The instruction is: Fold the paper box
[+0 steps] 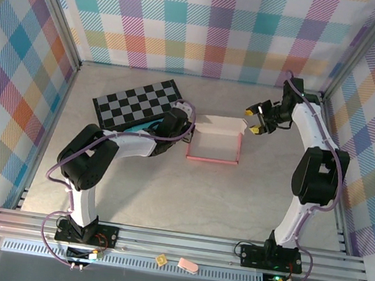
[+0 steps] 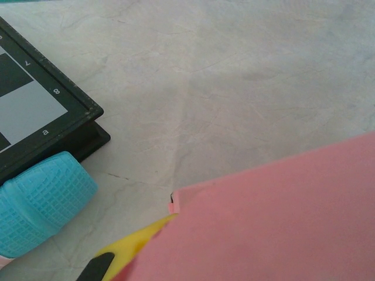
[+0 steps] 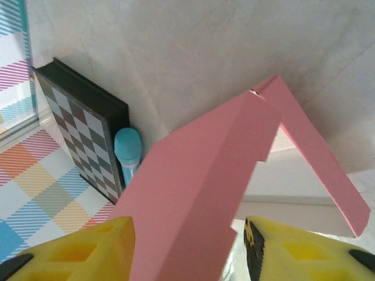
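Sitting at centre of worktop: one paper box, open upward, lid flap raised along far edge, running left-right.
Left hand: pressed together at box's left wall.
Right hand: spread, straddling flap.
Others: one checkered board.

Open table runs broad on the near side of the paper box, between the two arm bases. Left of the box, the checkered board and the teal bar just beside it narrow the passage. A raised pink flap stands between the parted fingers of the right gripper.
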### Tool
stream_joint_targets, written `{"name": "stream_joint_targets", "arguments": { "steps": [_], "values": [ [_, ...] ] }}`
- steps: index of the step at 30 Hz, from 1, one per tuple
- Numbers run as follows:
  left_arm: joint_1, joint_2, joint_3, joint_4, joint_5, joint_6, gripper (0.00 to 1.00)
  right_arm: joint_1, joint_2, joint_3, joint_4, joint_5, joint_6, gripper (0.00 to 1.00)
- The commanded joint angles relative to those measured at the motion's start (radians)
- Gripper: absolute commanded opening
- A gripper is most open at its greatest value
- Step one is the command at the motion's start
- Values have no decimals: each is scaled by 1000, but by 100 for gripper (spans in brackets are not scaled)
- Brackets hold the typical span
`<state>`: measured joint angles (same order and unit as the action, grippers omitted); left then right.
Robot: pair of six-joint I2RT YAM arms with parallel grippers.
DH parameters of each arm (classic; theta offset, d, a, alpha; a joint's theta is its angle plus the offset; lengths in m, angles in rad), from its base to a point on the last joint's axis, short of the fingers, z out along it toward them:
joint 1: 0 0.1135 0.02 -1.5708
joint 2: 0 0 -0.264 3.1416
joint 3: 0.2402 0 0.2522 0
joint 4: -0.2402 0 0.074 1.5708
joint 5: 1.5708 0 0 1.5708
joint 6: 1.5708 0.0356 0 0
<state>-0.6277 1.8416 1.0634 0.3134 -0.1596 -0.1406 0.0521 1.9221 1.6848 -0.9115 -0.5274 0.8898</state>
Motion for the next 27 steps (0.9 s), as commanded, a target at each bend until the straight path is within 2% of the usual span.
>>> {"name": "stream_joint_targets", "arguments": {
  "steps": [1, 4, 8, 13, 27],
  "values": [
    [-10, 11, 28, 0, -15, 9, 0, 6, -28, -49, -9, -28, -9, 51],
    [-10, 11, 27, -1, -12, 9, 0, 4, -17, -58, 18, -4, -46, 47],
    [-12, 10, 33, -11, -9, 10, 0, -4, -11, 0, 10, 61, -107, 47],
    [-12, 15, 46, -20, -8, 13, 0, -7, 53, 21, 21, -32, -91, 46],
    [-18, 19, 53, -22, -16, 10, 0, -3, 65, -40, 89, -83, -73, 42]
  ]
}}
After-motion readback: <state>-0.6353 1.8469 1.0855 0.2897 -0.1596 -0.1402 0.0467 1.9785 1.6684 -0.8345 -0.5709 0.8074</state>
